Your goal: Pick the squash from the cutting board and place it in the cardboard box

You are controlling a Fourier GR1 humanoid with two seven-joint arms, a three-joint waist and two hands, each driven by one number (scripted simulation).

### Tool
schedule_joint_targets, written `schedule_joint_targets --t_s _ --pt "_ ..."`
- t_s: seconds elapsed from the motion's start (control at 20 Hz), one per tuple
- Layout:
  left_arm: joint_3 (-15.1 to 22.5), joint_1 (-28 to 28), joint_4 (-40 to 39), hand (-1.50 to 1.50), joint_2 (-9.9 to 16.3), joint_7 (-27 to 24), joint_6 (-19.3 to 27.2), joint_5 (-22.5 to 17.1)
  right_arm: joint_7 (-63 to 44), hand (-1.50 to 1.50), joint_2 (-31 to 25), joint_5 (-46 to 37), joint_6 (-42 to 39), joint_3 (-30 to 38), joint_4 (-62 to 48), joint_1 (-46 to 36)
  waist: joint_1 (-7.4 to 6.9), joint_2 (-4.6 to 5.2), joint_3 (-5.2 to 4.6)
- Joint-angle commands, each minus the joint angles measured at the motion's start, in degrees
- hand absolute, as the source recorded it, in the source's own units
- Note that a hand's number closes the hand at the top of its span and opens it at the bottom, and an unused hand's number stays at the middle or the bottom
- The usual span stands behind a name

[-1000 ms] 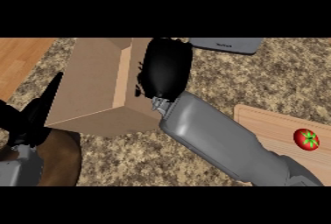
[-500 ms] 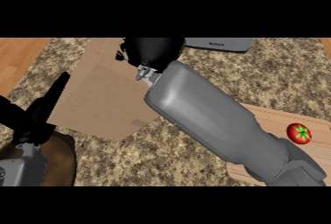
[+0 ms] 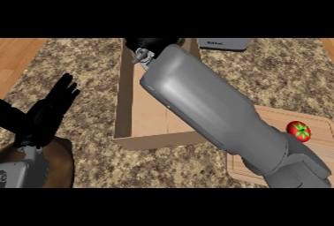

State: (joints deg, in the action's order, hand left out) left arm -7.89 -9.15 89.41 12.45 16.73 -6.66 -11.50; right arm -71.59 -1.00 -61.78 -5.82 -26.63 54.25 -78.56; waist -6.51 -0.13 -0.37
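On the bench (image 3: 274, 70): one box (image 3: 146, 128), one tomato (image 3: 299, 131) on one board (image 3: 274, 115) | squash unseen | left hand (image 3: 52, 108) fingers straight | right hand (image 3: 149, 43) over box, fingers: cannot tell

1. The right forearm (image 3: 215, 110) is a broad, smooth grey shell with a soft sheen.
2. A small metallic wrist joint (image 3: 142, 56) links it to the black right hand (image 3: 153, 43).
3. The left hand (image 3: 49, 110) is black, above a grey cuff (image 3: 23, 170).
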Motion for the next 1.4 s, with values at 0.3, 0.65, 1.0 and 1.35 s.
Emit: schedule_joint_targets --t_s 0.3,0.65,1.0,1.35 --pt "-0.8 0.3 0.7 0.0 0.2 -0.2 0.4 -0.1 -13.6 1.5 1.0 3.5 8.4 -4.0 -3.2 4.9 0.88 0.46 0.18" --pt "-1.7 0.4 0.2 0.0 0.8 -0.7 0.1 -0.4 -13.6 1.5 1.0 8.2 13.6 -0.9 -3.8 14.1 2.07 0.38 0.25" --pt "-0.7 2.0 0.7 0.0 -0.8 -1.5 0.4 0.0 -13.6 -1.5 1.0 13.1 21.8 -7.8 2.8 21.2 1.73 0.08 0.28" --pt "-1.8 3.5 1.5 0.0 -0.3 -0.2 0.8 -0.6 -12.3 -1.5 0.9 1.2 34.6 -2.8 8.7 18.8 3.93 -0.78 0.41"
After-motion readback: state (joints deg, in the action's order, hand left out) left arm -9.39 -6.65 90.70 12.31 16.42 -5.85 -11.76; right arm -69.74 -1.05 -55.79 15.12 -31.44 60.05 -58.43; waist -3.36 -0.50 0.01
